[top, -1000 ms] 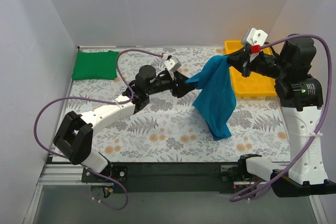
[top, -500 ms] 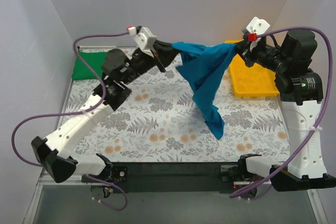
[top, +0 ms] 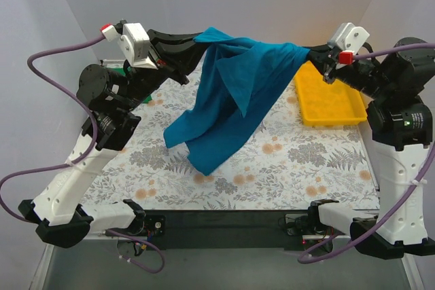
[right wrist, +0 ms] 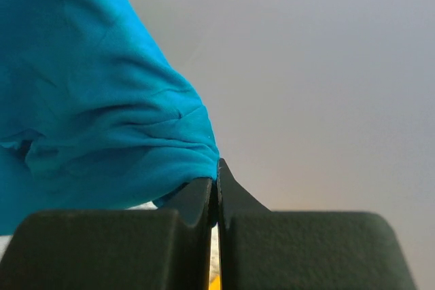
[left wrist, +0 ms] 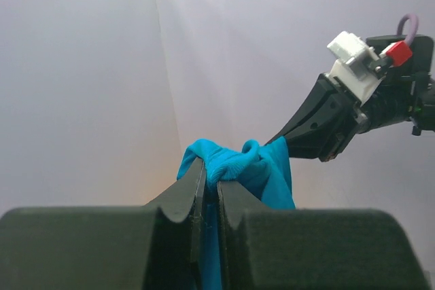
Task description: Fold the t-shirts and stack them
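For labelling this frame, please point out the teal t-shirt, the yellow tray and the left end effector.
teal t-shirt (top: 231, 96), top view, middle of the hanging cloth.
yellow tray (top: 333, 120), top view, its near rim.
left end effector (left wrist: 211, 180), left wrist view, between its fingertips.

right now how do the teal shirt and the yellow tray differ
The teal shirt is held up, stretched between the left tool and right tool, both shut on it; the yellow tray lies flat on the table. The shirt is draped and creased; the tray is a rigid rectangle. Both are plain coloured.
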Robot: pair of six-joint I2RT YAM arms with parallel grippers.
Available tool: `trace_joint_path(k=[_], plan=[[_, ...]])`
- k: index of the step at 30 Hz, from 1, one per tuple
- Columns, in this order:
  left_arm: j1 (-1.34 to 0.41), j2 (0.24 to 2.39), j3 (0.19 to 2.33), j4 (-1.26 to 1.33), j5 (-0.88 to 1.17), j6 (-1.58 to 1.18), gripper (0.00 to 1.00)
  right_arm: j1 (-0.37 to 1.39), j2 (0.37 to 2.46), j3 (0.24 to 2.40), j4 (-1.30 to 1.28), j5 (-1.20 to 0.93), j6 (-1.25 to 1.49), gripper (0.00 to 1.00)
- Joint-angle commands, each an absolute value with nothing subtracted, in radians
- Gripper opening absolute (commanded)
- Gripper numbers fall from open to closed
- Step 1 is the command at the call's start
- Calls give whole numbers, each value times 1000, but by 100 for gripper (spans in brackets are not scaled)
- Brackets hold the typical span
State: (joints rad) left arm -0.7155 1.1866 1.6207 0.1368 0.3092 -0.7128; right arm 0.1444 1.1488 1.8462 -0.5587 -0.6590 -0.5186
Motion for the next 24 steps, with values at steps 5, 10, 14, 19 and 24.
trace_joint_path(k=[5, 10, 14, 19, 24], plan=[[-709, 1077, 1602, 152, 275, -687, 0, 126, 1147, 1671, -572, -865, -477, 1], [-709, 1009, 1525, 115, 178, -614, 0, 126, 1131, 1605, -569, -841, -502, 1], [-709, 979, 1485, 109, 149, -601, 0, 126, 1118, 1594, -574, -839, -518, 1], [-709, 963, 1479, 89, 181, -617, 0, 124, 1109, 1583, -610, -1061, -546, 1], [-709, 940, 1483, 87, 176, -637, 0, 132, 1086, 1452, -569, -1287, -483, 1]])
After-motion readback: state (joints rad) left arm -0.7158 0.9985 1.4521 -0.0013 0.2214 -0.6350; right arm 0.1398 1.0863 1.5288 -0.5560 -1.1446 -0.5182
